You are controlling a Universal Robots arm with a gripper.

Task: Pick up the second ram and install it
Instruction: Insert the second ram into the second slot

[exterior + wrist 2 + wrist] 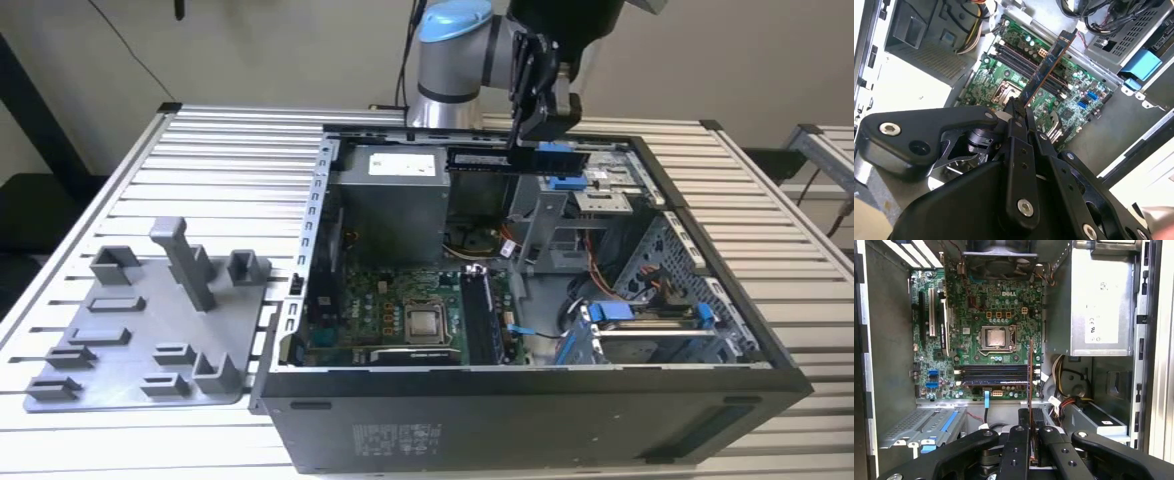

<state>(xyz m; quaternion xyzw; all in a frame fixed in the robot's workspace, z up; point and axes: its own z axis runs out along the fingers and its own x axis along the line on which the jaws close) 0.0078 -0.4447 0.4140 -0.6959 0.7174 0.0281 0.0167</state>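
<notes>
Second ram (pixel 487 159) held level in air above power-supply end of open computer case (pixel 534 420), which stands mid-desk (pixel 214 150). Jaws pinching it by flat faces near the middle. In both wrist views it juts out over motherboard (pixel 999 305) and long black slots (pixel 994 376).

Judgement: light, stiff, thin, fragile at contacts. Hold on faces, clear of contact edge, suits it.

White label on power supply (pixel 1099 315), sticker on case front, print on board: present, not read out.
</notes>
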